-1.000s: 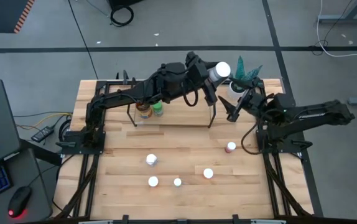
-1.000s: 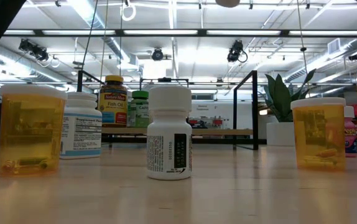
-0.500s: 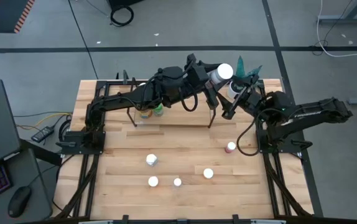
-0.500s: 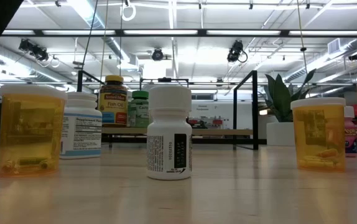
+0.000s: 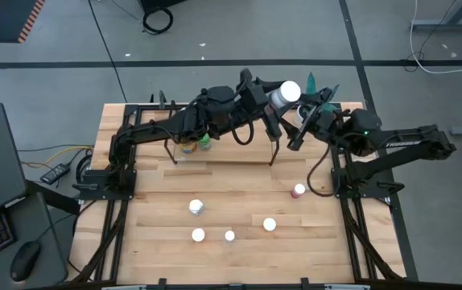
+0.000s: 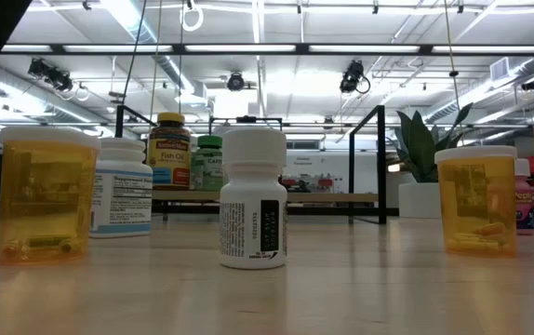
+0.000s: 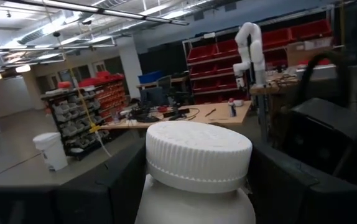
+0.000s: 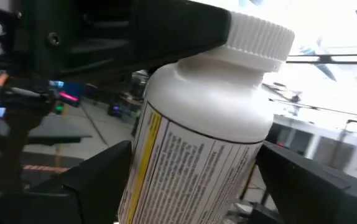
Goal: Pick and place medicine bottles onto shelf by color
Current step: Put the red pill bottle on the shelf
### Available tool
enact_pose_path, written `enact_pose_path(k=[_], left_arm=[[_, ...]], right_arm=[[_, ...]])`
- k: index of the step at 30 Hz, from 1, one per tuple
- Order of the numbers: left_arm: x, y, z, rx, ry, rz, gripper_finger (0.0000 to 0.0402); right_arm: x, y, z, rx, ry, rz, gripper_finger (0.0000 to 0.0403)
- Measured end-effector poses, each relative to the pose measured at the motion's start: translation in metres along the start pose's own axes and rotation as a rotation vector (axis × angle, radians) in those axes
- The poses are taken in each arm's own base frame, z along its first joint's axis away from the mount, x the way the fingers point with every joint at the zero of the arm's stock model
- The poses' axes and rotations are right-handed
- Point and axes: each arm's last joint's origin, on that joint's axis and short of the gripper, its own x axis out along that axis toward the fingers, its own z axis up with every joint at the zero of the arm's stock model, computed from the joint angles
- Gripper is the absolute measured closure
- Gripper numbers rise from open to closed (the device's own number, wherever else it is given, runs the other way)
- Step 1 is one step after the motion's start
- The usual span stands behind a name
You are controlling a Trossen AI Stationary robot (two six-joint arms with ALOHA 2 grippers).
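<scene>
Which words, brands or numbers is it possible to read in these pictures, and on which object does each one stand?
"Fish Oil": yellow-capped bottle on the shelf, low view; the brand line above it is too small to read.
Green-capped bottle: label too blurred to read.
White bottle at centre: a barcode only, text unreadable.
Wide white bottle: fine print, unreadable.
White bottle held by the right pincer: small print, unreadable.
</scene>
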Motion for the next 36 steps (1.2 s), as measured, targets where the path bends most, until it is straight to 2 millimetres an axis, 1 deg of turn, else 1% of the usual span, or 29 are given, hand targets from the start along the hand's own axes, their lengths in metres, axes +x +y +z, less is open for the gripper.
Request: enact_pose_path(k=[2,5,7,12,16,22,25,27,32,36], left_arm=[[0.0,-0.001,0.0,0.004,0.002,-0.011,0.0149],[0.001,-0.005,-0.003,0.009,0.014,-0.029,0.0147],[0.002,-0.006,-0.007,0.014,0.025,-0.039,0.0148],[0.002,-0.006,-0.007,0.017,0.032,-0.038,0.0153],[0.002,-0.006,-0.008,0.02,0.039,-0.033,0.0147],[0.002,-0.005,-0.008,0.031,0.045,-0.033,0.015],[0.002,-0.005,-0.008,0.03,0.044,-0.032,0.0149],[0.002,-0.005,-0.008,0.028,0.045,-0.03,0.0143],[0.001,-0.005,-0.01,0.053,0.065,-0.036,0.0126],[0.001,-0.004,-0.007,0.08,0.051,-0.039,0.0096]], right_arm=[[-0.001,0.0,0.0,-0.003,-0.005,0.02,0.0043],[-0.003,-0.002,0.002,-0.005,-0.023,0.047,0.0015],[-0.003,-0.002,0.002,0.001,-0.038,0.065,0.0007],[0.0,-0.003,0.0,-0.003,-0.036,0.061,0.0015],[0.002,-0.005,-0.002,0.032,-0.037,0.076,0.0023],[0.005,-0.009,-0.006,0.048,-0.028,0.07,0.0071],[0.005,-0.01,-0.007,0.049,-0.03,0.079,0.0085],[0.006,-0.01,-0.007,0.057,-0.032,0.084,0.0084],[0.006,-0.01,-0.009,0.05,-0.014,0.094,0.0069],[0.007,-0.007,-0.014,0.036,0.014,0.115,0.0071]])
